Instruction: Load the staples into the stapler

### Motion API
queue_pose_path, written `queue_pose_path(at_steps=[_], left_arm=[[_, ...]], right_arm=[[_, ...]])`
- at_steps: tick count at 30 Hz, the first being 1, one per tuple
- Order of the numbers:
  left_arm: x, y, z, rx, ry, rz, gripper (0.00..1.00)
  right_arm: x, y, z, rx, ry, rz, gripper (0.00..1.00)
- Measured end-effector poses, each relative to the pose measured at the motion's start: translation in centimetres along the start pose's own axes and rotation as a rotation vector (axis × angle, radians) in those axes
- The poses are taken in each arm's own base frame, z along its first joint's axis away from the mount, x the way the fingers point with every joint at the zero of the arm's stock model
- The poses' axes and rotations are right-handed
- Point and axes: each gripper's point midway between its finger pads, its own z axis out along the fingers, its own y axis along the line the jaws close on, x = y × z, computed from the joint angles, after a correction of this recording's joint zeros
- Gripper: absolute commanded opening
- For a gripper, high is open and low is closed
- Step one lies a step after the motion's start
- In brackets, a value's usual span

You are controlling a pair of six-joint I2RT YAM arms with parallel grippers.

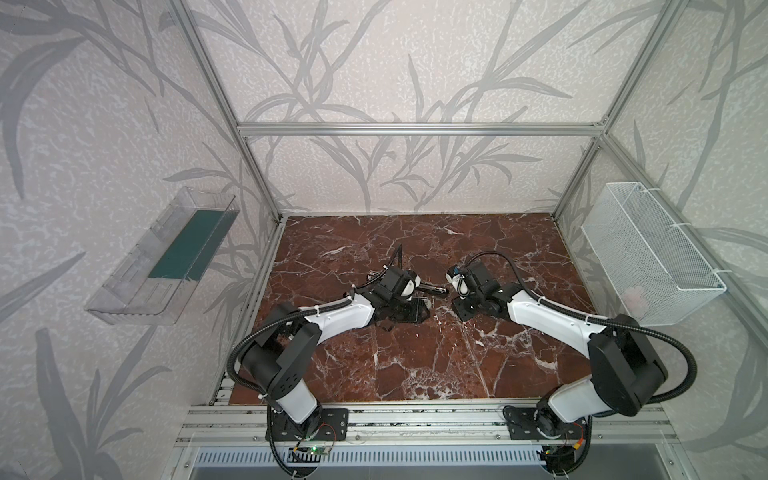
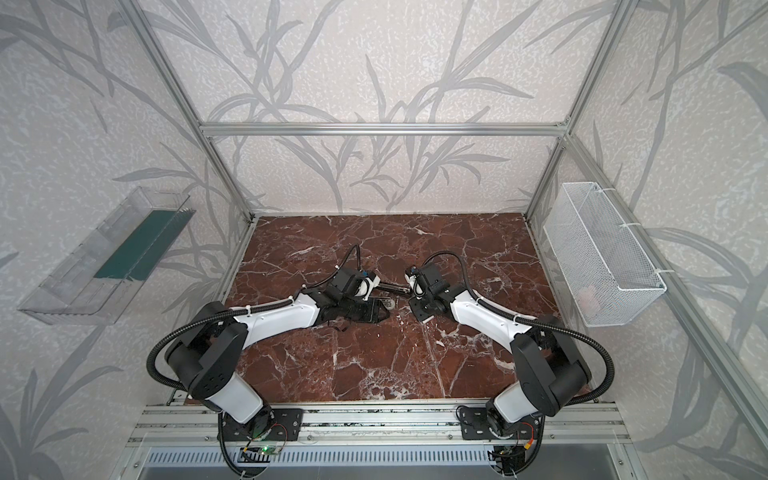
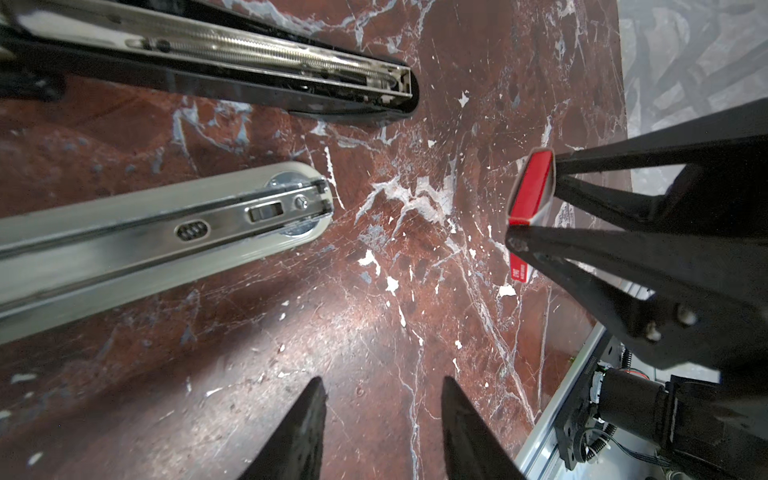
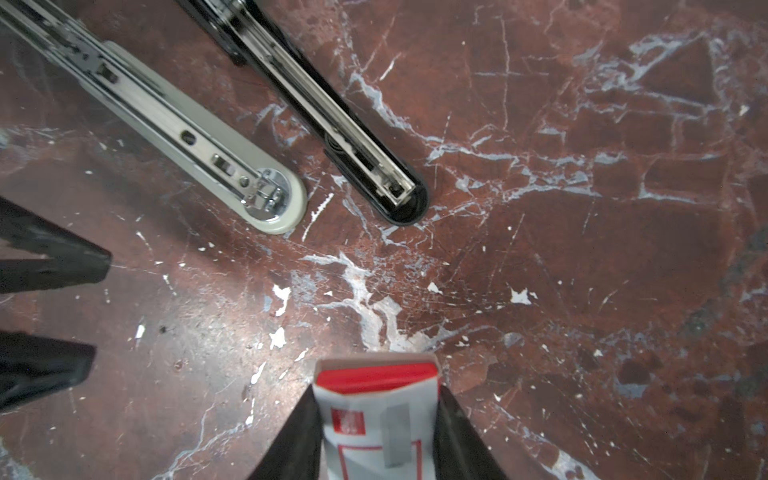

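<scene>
The black stapler [image 3: 249, 62] lies open on the marble table [image 3: 374, 291], its silver rail facing up; it also shows in both top views [image 1: 432, 289] [image 2: 392, 286]. My right gripper [image 4: 377, 390] is shut on a white staple box with red print [image 4: 378, 411], held just above the table a short way from the stapler's open end [image 4: 399, 195]. The staples themselves are hidden inside the box. My left gripper [image 3: 382, 382] is open and empty over bare marble, beside the right gripper [image 3: 534, 199] and the box [image 3: 534, 183].
A beige-grey stapler [image 3: 166, 232] with a metal top lies right beside the black one, between it and my left gripper [image 4: 93, 307]. A white wire basket [image 1: 648, 253] hangs on the right wall and a clear plastic shelf [image 1: 162, 257] on the left wall.
</scene>
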Motion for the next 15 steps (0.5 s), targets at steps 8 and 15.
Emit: queue_pose_path(at_steps=[8, 15], left_arm=[[-3.1, -0.1, -2.3, 0.111, -0.101, -0.083, 0.28], [-2.8, 0.4, -3.0, 0.186, -0.088, -0.126, 0.23]], right_arm=[[0.4, 4.3, 0.0, -0.094, -0.024, -0.145, 0.41], [0.4, 7.6, -0.6, -0.189, -0.057, -0.246, 0.41]])
